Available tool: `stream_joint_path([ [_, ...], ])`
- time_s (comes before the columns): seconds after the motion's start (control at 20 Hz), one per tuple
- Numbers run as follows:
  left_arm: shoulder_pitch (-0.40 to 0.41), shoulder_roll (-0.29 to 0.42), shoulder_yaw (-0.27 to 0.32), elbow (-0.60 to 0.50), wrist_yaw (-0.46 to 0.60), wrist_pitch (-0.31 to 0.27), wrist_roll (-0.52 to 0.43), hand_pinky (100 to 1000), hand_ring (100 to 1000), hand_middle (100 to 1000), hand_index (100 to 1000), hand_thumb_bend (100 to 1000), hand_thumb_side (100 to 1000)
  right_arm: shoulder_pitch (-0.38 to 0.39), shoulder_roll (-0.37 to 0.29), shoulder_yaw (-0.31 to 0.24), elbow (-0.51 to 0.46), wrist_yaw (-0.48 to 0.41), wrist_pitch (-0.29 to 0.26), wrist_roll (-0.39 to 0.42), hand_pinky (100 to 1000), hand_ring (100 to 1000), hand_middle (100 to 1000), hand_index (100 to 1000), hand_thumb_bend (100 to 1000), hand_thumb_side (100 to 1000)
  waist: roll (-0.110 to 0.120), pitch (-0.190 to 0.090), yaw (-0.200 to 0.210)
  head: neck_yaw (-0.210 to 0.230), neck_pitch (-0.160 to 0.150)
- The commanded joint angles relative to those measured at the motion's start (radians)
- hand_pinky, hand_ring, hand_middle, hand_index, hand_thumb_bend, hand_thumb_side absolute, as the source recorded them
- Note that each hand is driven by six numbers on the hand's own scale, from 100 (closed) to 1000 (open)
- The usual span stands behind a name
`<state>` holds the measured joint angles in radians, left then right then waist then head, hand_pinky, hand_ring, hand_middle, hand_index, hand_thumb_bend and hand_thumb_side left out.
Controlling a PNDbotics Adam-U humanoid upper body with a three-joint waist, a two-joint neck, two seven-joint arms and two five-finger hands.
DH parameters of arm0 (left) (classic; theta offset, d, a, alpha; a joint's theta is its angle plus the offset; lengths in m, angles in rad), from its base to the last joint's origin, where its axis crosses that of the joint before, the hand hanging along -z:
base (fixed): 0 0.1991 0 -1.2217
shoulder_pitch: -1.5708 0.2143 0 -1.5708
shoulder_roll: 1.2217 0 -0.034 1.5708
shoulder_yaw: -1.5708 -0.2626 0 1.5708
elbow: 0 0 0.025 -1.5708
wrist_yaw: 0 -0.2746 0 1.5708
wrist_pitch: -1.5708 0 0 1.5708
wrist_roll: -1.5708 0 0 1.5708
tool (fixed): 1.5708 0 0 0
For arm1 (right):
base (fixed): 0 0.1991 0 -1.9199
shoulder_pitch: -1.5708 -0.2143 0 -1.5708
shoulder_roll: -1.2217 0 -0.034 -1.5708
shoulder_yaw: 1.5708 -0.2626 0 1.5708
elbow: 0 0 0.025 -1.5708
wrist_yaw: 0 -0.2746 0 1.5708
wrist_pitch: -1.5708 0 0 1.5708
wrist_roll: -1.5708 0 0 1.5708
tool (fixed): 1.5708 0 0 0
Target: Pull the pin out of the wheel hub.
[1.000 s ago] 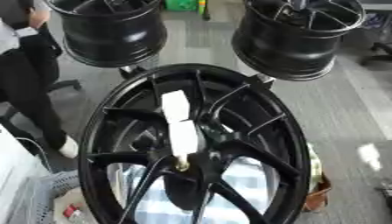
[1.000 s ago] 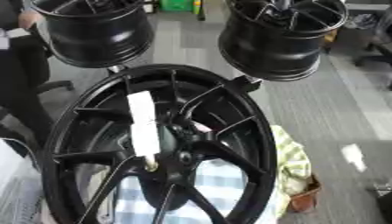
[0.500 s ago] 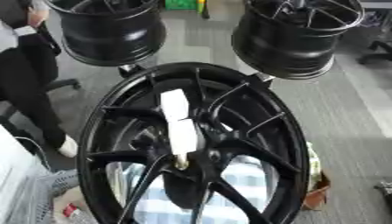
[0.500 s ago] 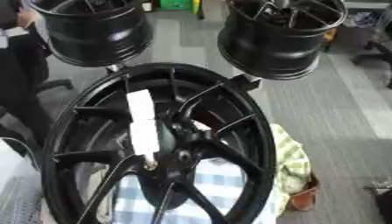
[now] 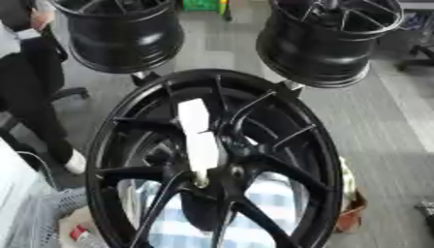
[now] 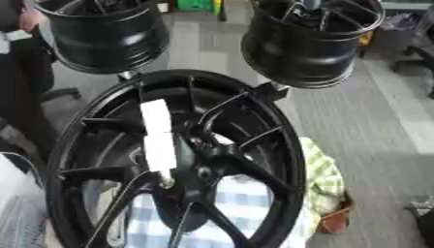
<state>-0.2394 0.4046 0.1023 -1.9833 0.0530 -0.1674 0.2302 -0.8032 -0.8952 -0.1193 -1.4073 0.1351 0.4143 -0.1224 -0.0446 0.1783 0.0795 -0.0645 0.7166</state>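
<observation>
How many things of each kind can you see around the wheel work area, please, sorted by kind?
Black wheels: 3, the near one, one far left, one far right.
White pin standing in the near wheel's hub: 1.
Checked cloths under the near wheel: 1.
Robot hands in view: 0.
Total: 5 things.

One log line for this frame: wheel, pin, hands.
wheel: black, lying face up, near camera | pin: white, standing in hub | hands: none in view | behind: two black wheels

Workshop-like office, black wheel rims [image 5: 326, 41] on stands, grey carpet [image 5: 386, 121], office chair [image 6: 415, 51]
</observation>
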Motion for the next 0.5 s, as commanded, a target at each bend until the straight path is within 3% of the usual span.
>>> stream_joint_path([
  [0.05, -0.015, 0.024, 0.007, -0.017, -0.004, -0.006, 0.0, 771, 874, 763, 843, 178, 673, 0.033, -0.049, 0.008, -0.187, -0.117, -0.037, 0.021, 786, 665, 568, 719, 510, 279, 0.003, -0.012, 0.0, 0.001, -0.01],
  [0.25, -0.018, 0.025, 0.007, -0.017, -0.002, -0.01, 0.001, 771, 874, 762, 843, 181, 669, 0.094, -0.038, 0.02, -0.359, -0.198, -0.062, -0.013, 788, 665, 569, 715, 499, 272, 0.004, -0.013, 0.001, 0.0, -0.011],
  [0.5, -0.021, 0.028, 0.008, -0.017, -0.001, -0.017, 0.004, 771, 873, 762, 844, 184, 664, 0.14, -0.012, 0.036, -0.488, -0.246, -0.062, -0.088, 781, 674, 577, 721, 502, 266, 0.006, -0.015, 0.005, 0.004, -0.01],
])
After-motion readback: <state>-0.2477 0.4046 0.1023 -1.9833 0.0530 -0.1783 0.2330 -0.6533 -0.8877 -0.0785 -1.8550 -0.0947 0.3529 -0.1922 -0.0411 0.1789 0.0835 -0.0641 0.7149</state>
